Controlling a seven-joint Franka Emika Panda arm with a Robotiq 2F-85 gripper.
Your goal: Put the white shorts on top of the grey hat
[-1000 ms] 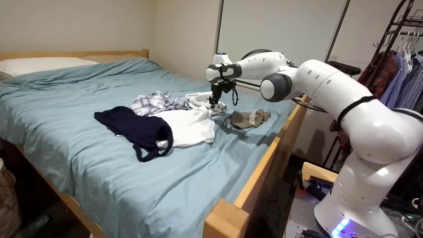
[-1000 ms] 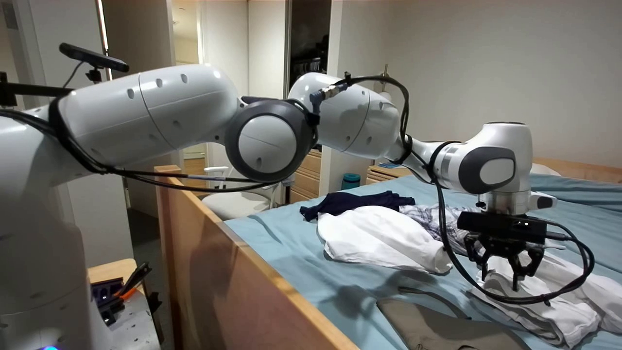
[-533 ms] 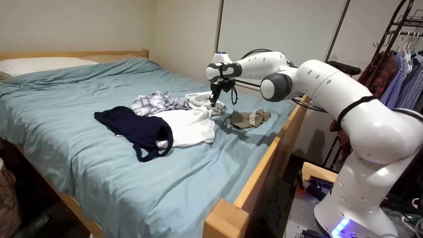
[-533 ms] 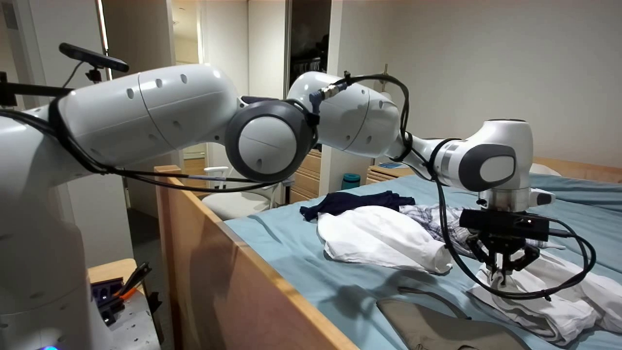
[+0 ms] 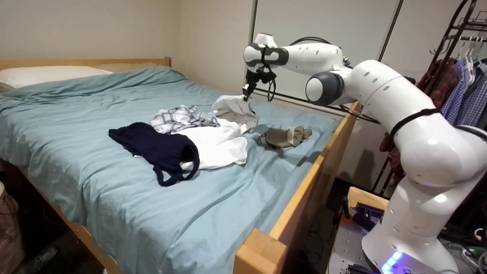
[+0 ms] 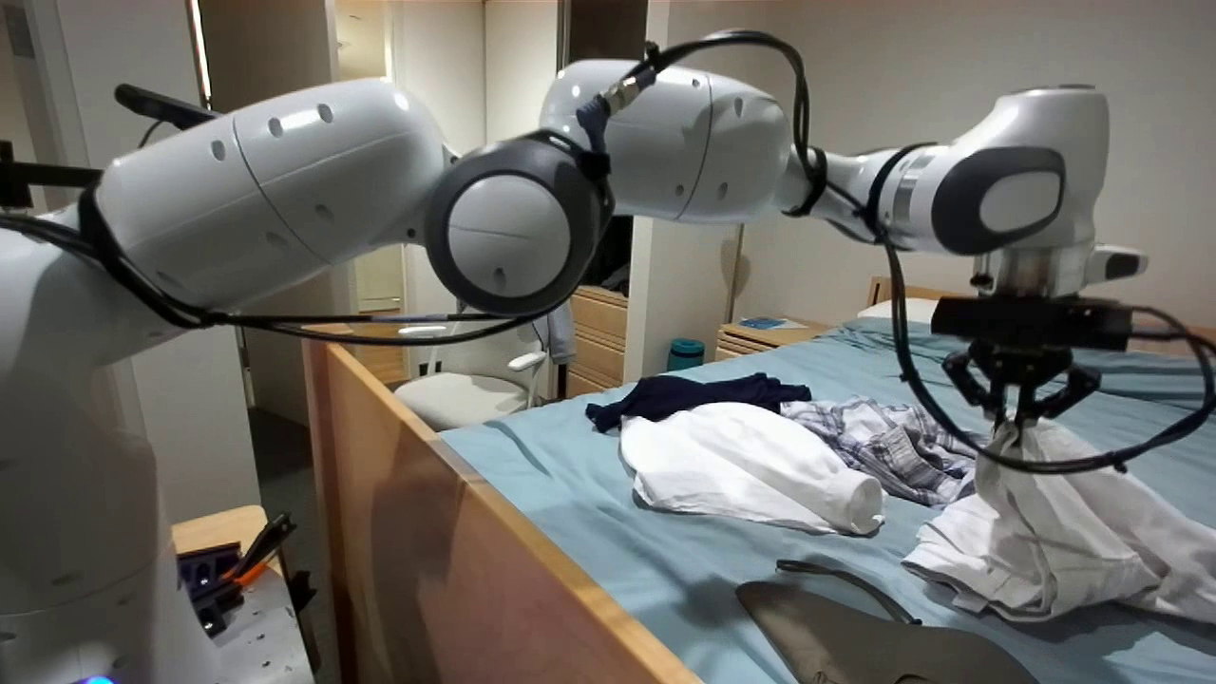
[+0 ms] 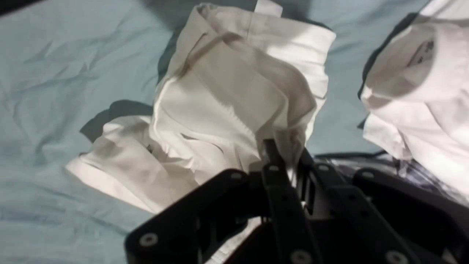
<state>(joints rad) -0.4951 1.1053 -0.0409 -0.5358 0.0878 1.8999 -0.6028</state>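
The arm (image 5: 374,85) reaches outward with its elbow (image 6: 508,233) bent; at the far end is the wrist (image 6: 1026,180), and below it the gripper (image 6: 1011,418) points downward, its two fingers (image 7: 278,194) pinched almost together

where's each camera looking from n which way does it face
An exterior view sits off a foot-end corner of the bed, facing over it toward the headboard; the arm shows nearly whole.
An exterior view sits outside the footboard, facing over it toward the chair; the arm shows, cut off at left.
The wrist view sits above the gripper, facing down at the shorts; the fingers show at the bottom.
Both exterior views share the arm, gripper, shorts and hat.
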